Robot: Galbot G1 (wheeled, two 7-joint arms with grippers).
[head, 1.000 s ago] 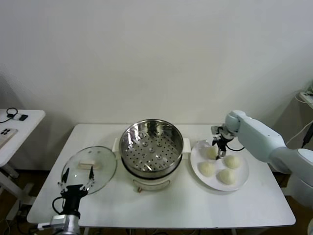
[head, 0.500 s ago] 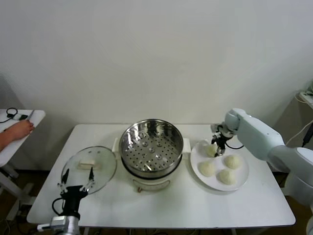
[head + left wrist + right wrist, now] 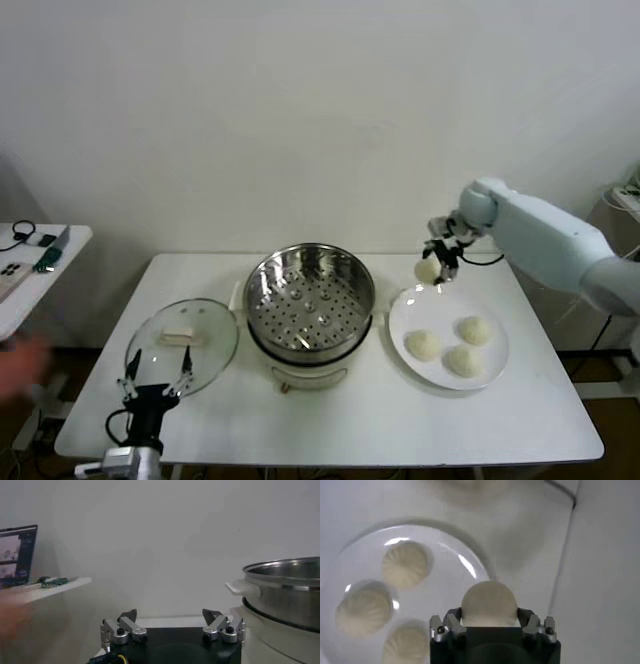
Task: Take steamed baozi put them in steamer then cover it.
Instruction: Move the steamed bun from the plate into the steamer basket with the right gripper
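My right gripper (image 3: 436, 262) is shut on one off-white baozi (image 3: 428, 270), lifted above the far left rim of the white plate (image 3: 494, 376). In the right wrist view that baozi (image 3: 489, 603) sits between the jaws of the right gripper (image 3: 489, 622). Three more baozi (image 3: 424, 345) (image 3: 474, 329) (image 3: 464, 360) lie on the plate. The shiny steamer (image 3: 310, 297) with its perforated tray stands empty at the table's middle, also visible in the left wrist view as the steamer (image 3: 285, 587). My left gripper (image 3: 156, 375) waits open at the front left, shown as the left gripper (image 3: 172, 622).
A glass lid (image 3: 182, 345) with a white handle lies flat on the table left of the steamer, just beyond my left gripper. A small side table (image 3: 30, 262) with a phone and cables stands at far left. A blurred hand (image 3: 20, 362) shows below it.
My right gripper has closed on a baozi and lifted it off the plate, up and toward the back. The left arm has stayed still. A person's hand moved near the side table.
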